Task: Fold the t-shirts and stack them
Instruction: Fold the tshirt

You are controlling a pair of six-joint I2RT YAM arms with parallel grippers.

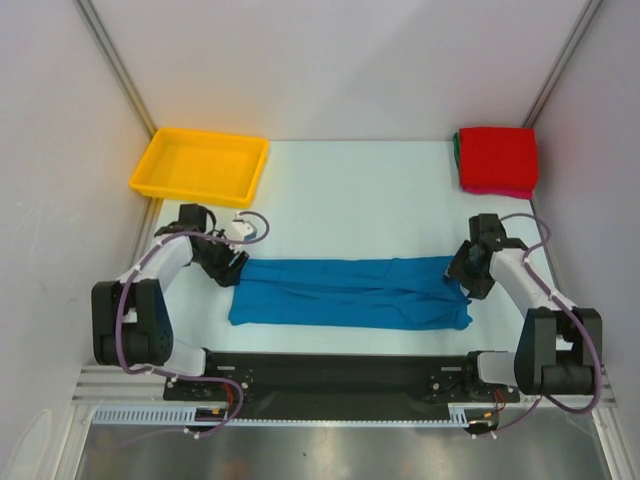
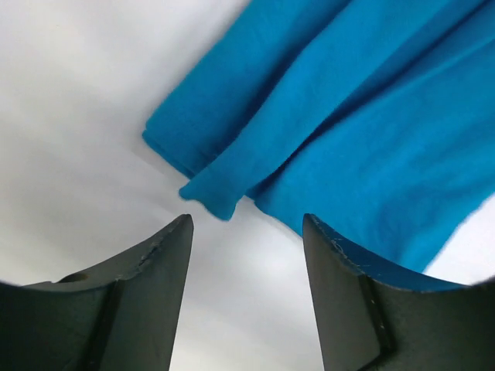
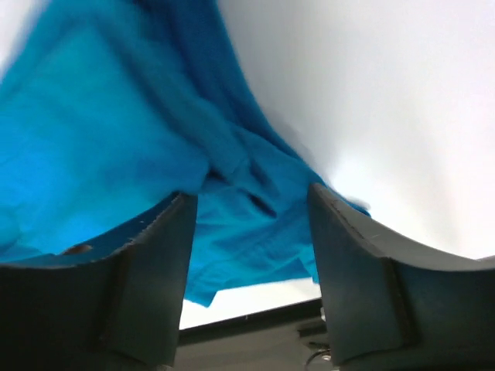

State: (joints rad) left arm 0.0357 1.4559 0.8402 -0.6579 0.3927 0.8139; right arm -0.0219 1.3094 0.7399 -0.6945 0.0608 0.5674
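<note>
Blue t-shirt (image 1: 350,293): left jaws open just off its corner (no contact); right jaws open over opposite end.

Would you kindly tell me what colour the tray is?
Yellow tray, clearest in the top external view.

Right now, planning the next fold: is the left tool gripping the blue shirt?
No, the left tool stands open, the blue shirt lying free just beyond it.
</note>
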